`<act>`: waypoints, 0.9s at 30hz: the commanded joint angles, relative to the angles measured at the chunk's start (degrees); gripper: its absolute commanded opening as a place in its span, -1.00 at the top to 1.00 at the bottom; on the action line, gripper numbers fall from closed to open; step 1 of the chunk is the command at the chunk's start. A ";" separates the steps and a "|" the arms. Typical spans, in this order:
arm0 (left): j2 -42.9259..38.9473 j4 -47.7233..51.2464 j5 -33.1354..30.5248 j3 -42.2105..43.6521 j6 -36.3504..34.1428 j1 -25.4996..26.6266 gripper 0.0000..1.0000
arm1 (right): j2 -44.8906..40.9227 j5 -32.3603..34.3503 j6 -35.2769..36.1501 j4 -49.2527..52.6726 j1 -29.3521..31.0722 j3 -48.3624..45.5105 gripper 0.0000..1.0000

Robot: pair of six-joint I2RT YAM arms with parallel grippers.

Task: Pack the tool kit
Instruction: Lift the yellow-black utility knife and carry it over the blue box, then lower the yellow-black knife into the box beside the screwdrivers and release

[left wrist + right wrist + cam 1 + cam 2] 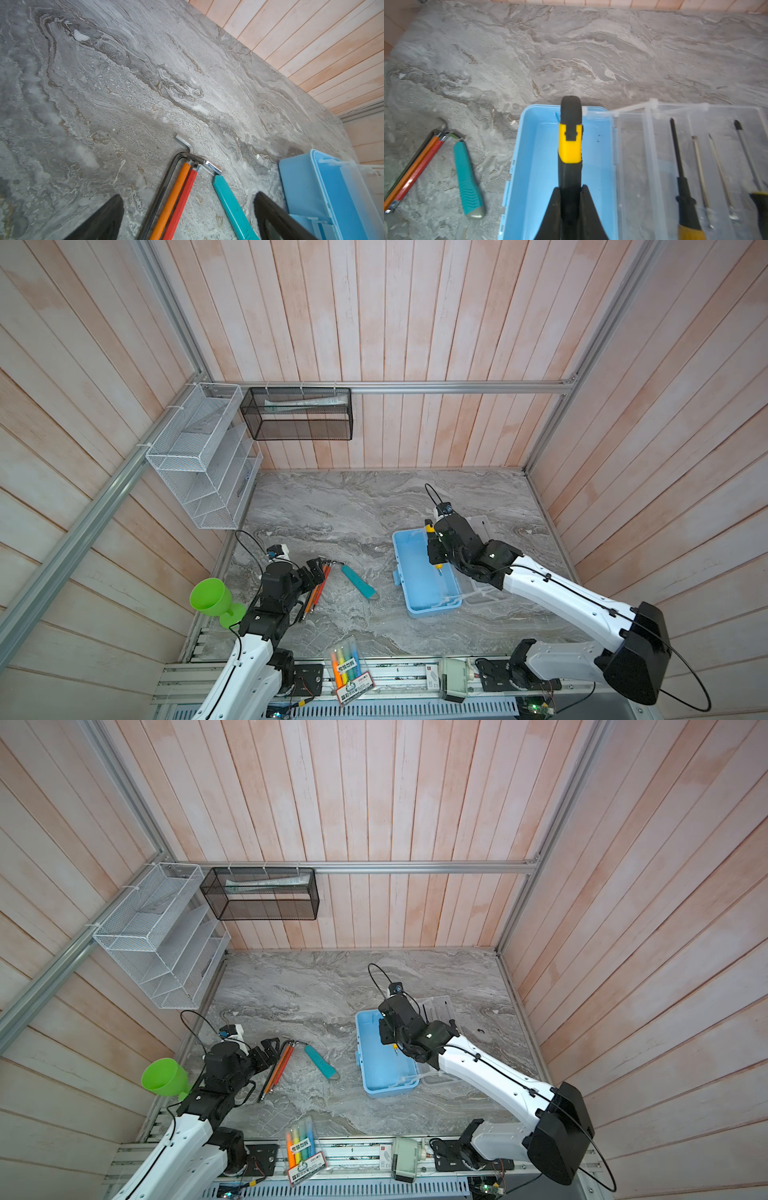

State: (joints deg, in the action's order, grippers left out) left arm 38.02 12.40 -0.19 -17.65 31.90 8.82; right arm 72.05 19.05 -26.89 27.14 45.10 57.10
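One yellow-black tool [570,145] lengthwise above case [537,155]

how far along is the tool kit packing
Done: the blue case is open, and screwdrivers lie in its clear lid. In hand: the right hand grips a yellow-black tool over the case. To do: hex keys and teal tool lie on the table, left hand open above them; lid not yet shut.

1 blue case [415,572], 1 teal tool [357,581], 1 green cup [210,597] — and 1 highlighter pack [347,672].
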 commanded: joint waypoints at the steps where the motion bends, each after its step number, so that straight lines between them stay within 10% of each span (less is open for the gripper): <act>1: -0.33 -1.92 0.67 1.09 -0.74 0.35 -0.98 | -1.11 0.14 1.32 1.46 -2.38 -2.69 1.00; 21: 0.43 -2.51 0.09 1.57 -0.21 0.58 -0.98 | 6.16 -8.29 2.90 -1.15 -5.64 -4.53 1.00; 27: 0.34 -2.67 0.01 1.67 -0.21 0.71 -0.99 | 6.95 -5.44 4.24 3.37 -5.64 -0.93 0.53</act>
State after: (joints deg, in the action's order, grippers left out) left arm 38.50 10.92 -0.19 -16.71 31.92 9.34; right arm 78.02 12.01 -23.51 27.20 39.55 53.39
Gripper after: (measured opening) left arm 0.992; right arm 0.221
